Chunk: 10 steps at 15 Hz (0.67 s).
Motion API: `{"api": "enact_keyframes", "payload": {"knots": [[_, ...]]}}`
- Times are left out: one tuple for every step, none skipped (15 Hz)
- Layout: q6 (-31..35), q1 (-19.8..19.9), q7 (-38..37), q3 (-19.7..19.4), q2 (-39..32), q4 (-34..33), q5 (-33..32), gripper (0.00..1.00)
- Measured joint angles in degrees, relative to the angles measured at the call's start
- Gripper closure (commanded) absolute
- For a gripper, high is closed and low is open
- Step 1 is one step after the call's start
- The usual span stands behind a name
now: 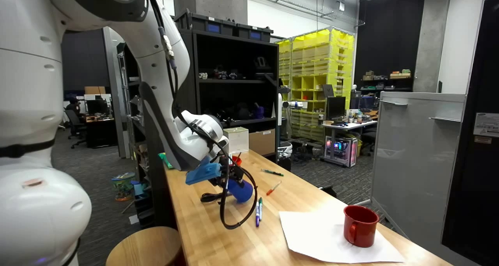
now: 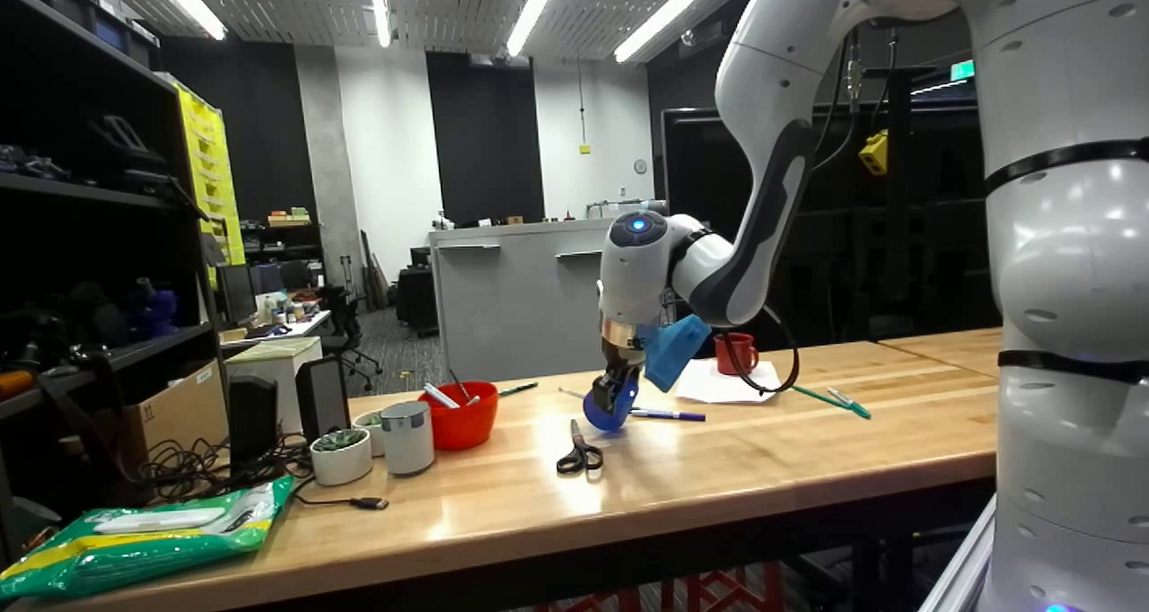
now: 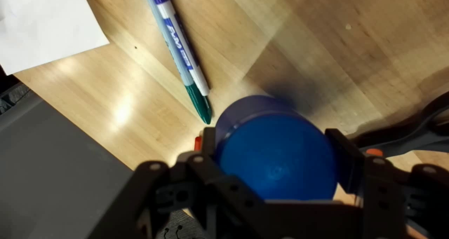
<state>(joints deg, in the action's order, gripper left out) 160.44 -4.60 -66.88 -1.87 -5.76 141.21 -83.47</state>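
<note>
In an exterior view, a red mug (image 2: 736, 354) sits on white paper (image 2: 705, 390) at four o'clock, black scissors (image 2: 580, 453) lie at six o'clock, and a red bowl (image 2: 467, 426) with pens (image 2: 442, 397) in it is at seven o'clock. A green packet (image 2: 166, 536) is at eight o'clock, near a white pot (image 2: 342, 465) with a little plant (image 2: 338, 440). In the wrist view, a purple marker (image 3: 180, 41) and a green marker (image 3: 176, 57) lie side by side at eleven o'clock.
</note>
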Motion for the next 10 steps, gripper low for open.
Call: {"api": "enact_keyframes", "payload": {"knots": [[0.5,0.1,-1.4,-0.1,-0.2,0.3,-1.1,0.50],[1.1,0.4,-2.6,-0.2,-0.6,0.8,-2.0,0.50],[1.9,0.7,-3.7,-0.4,-1.4,1.4,-2.6,0.50],[2.7,1.1,-4.5,-0.6,-2.4,1.9,-3.1,0.50],[3.5,1.5,-5.0,-0.9,-3.4,2.3,-3.3,0.26],[4.2,2.0,-5.1,-1.2,-3.8,2.2,-3.4,0.06],[5.0,2.4,-5.1,-1.4,-3.9,2.2,-3.4,0.07],[5.8,2.8,-5.1,-1.6,-3.9,2.2,-3.4,0.06],[6.3,3.1,-5.1,-1.7,-3.9,2.3,-3.4,0.01],[6.6,3.4,-5.1,-1.7,-4.1,2.5,-3.4,0.00]]}}
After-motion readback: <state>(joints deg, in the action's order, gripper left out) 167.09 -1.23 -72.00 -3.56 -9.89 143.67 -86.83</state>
